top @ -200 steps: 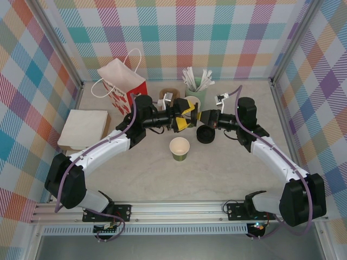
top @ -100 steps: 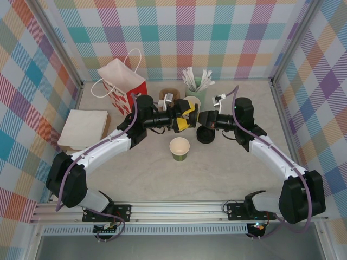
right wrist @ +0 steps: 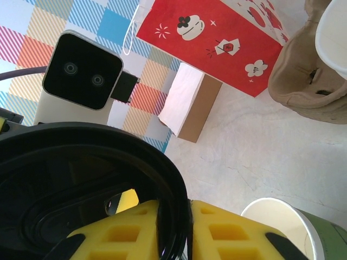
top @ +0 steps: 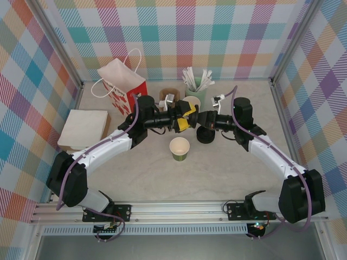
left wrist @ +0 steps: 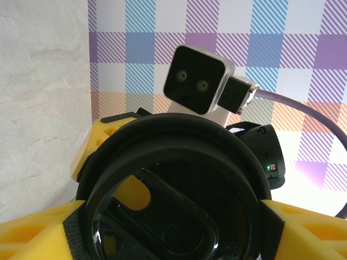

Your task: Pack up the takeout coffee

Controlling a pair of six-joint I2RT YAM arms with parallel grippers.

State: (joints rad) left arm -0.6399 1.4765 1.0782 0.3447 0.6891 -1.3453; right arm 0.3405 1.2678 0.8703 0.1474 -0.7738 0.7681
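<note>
Left pincer (left wrist: 172,233) hugs the black lid (left wrist: 179,162), spread wide, pads touching both sides. My right pincer (right wrist: 173,227) is nearly closed over the lid's rim; I cannot tell if it squeezes. Green cup (top: 180,148) stands lidless on the tabletop (top: 227,173), below them, nearer me.

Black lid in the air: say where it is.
Top view, centre back: the black lid sits between the two arms' jaws, just behind the open green cup.

Left arm (top: 103,149) and right arm (top: 271,154) meet near the table's (top: 227,173) back edge.
Right gripper (top: 199,119) pinches the black lid's (right wrist: 81,179) rim; left gripper's (top: 186,118) jaws stand wide around it.
</note>
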